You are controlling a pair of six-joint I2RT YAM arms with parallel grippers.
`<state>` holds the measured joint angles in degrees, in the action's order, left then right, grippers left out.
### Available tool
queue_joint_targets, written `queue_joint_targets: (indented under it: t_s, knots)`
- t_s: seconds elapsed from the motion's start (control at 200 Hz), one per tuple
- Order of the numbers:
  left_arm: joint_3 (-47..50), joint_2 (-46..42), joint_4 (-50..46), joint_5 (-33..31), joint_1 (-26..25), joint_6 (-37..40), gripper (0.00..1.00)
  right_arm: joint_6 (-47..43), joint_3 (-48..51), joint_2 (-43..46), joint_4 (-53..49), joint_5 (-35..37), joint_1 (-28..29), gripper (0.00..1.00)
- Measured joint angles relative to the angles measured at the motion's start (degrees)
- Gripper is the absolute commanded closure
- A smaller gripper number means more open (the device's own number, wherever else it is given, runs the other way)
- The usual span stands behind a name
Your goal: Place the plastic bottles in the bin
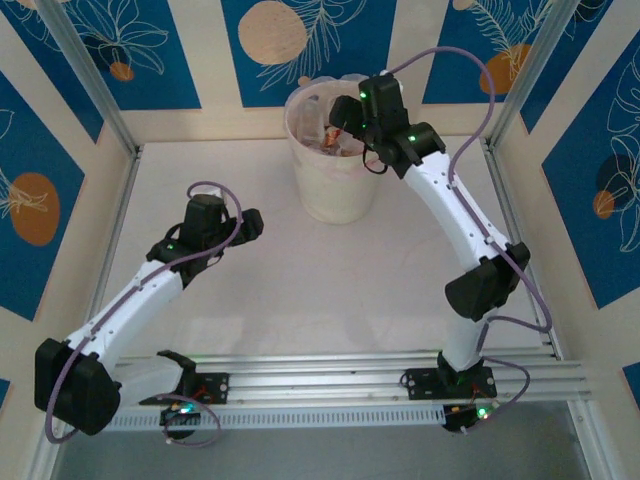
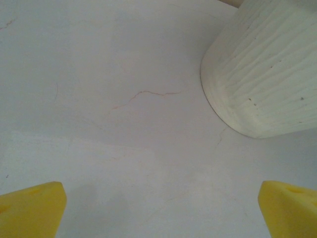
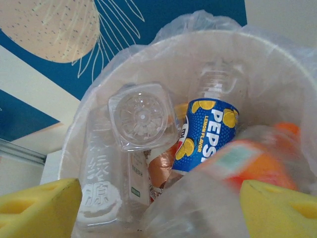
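The bin (image 1: 335, 190), a cream bucket lined with a thin bag, stands at the back middle of the table. My right gripper (image 1: 345, 122) hangs over its mouth. In the right wrist view the right gripper (image 3: 158, 213) is open, yellow fingertips (image 3: 39, 208) wide apart. A blurred clear bottle with an orange label (image 3: 233, 166) lies loose between and below them. Inside the bin (image 3: 277, 54) are a blue Pepsi bottle (image 3: 210, 134), a clear square bottle (image 3: 141, 116) and a clear embossed one (image 3: 99, 173). My left gripper (image 1: 250, 225) (image 2: 161, 213) is open over bare table, left of the bin (image 2: 267, 74).
The white table (image 1: 300, 290) is walled by blue-and-cream panels with metal frame posts (image 1: 90, 80) at the back corners. A rail (image 1: 350, 380) runs along the near edge by the arm bases. A faint crack (image 2: 143, 94) marks the table surface.
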<state>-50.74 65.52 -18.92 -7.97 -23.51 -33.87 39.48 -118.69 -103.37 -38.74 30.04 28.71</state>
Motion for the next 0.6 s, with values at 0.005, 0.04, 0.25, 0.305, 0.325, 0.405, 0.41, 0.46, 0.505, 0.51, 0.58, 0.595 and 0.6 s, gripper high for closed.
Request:
queue_joint_targets:
  t_s: [0.005, 0.04, 0.25, 0.305, 0.325, 0.405, 0.41, 0.46, 0.505, 0.51, 0.58, 0.595, 0.6]
  knots:
    - [0.00, 0.07, -0.02, 0.00, 0.00, 0.00, 0.00, -0.02, 0.00, 0.04, 0.00, 0.02, 0.00, 0.16]
    - [-0.02, 0.26, -0.02, 0.00, 0.00, 0.00, 0.00, -0.42, -0.02, 0.39, 0.02, 0.00, 0.00, 0.16]
    - [-0.17, 0.61, -0.04, 0.00, 0.00, 0.00, 0.00, -2.69, -0.13, 0.76, -1.53, -0.13, -0.22, 0.16]
    - [-0.22, 0.61, -0.04, 0.00, 0.00, 0.00, 0.00, -3.37, -0.55, 0.76, -2.38, -0.39, -0.33, 0.16]
    - [-0.22, 0.61, -0.04, 0.00, 0.00, 0.00, 0.00, -3.61, -0.83, 0.76, -2.86, -0.48, -0.35, 0.16]
    - [-0.22, 0.61, -0.11, 0.00, 0.00, 0.00, 0.01, -4.66, -2.10, 0.74, -4.42, -0.74, -0.68, 0.16]
    - [-0.22, 0.61, -0.11, 0.00, 0.00, 0.00, 0.01, -4.70, -2.14, 0.74, -4.46, -0.76, -0.70, 0.16]
    - [-0.22, 0.61, -0.13, -0.02, 0.00, 0.00, 0.01, -5.31, -2.75, 0.74, -4.85, -0.96, -0.90, 0.16]
    - [-0.22, 0.61, -0.17, -0.02, 0.00, 0.00, 0.00, -5.97, -3.19, 0.74, -5.35, -1.29, -0.98, 0.16]
    - [-0.22, 0.61, -0.17, -0.02, 0.00, 0.00, 0.00, -6.12, -3.23, 0.74, -5.49, -1.40, -0.98, 0.16]
    - [-0.26, 0.59, -0.28, -0.15, 0.00, 0.00, 0.00, -7.10, -3.74, 0.74, -6.40, -1.79, -1.09, 0.16]
    - [-0.31, 0.59, -0.35, -0.22, 0.00, 0.00, 0.00, -7.30, -3.85, 0.74, -6.71, -1.88, -1.09, 0.16]
    - [-0.33, 0.61, -0.39, -0.24, 0.00, 0.00, 0.00, -7.37, -3.87, 0.74, -6.78, -1.90, -1.09, 0.16]
